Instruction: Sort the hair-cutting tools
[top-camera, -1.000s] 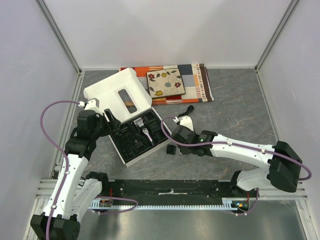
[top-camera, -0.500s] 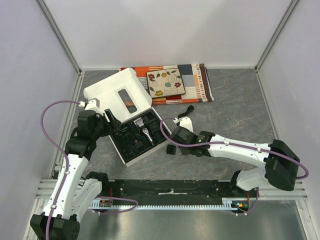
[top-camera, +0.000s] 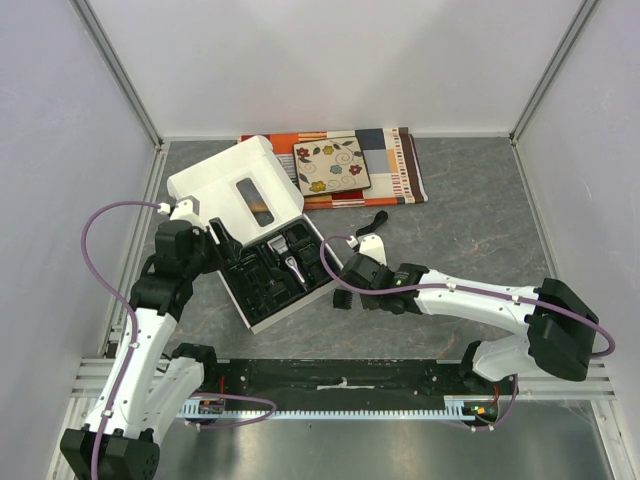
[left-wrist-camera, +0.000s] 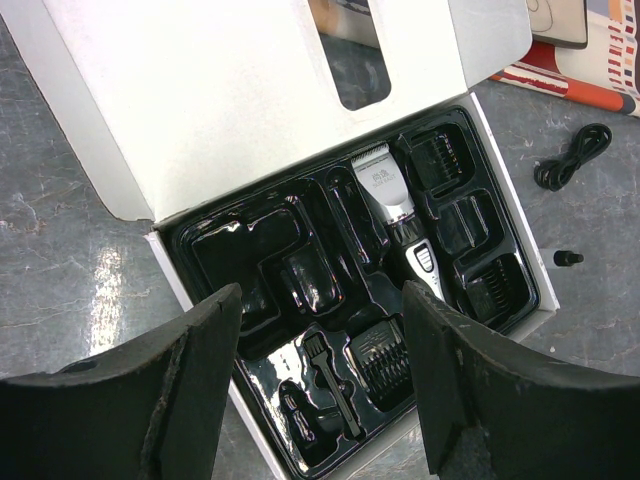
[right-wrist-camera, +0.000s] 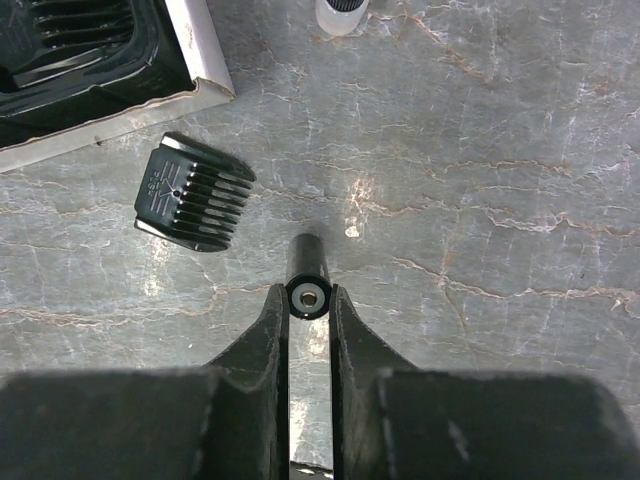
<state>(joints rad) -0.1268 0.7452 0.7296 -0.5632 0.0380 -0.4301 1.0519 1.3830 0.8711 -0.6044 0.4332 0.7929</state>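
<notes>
- The right gripper (right-wrist-camera: 307, 300) is clamped on a small black cylinder (right-wrist-camera: 305, 265), which stands upright on the table (right-wrist-camera: 480, 230) between the near edge and the middle. Picking up this one loose part is judged to be the step in hand.
- A black comb guard (right-wrist-camera: 195, 205) is seen just beside the cylinder, clear of the fingers and close to a corner of the white box (right-wrist-camera: 200, 60).
- The left gripper (left-wrist-camera: 325, 310) is held over the box's black tray (left-wrist-camera: 250, 260) with its fingers wide apart and nothing between them. The hair clipper (left-wrist-camera: 395, 215) is already seated in the tray.
- A straight lift is called for next, then a carry to a free pocket of the tray, without the comb guard being knocked.
- Farther off, a coiled cord (left-wrist-camera: 572, 157) and a second small cylinder (left-wrist-camera: 567, 258) are seen on the table beyond the box's right side, not yet sorted.
</notes>
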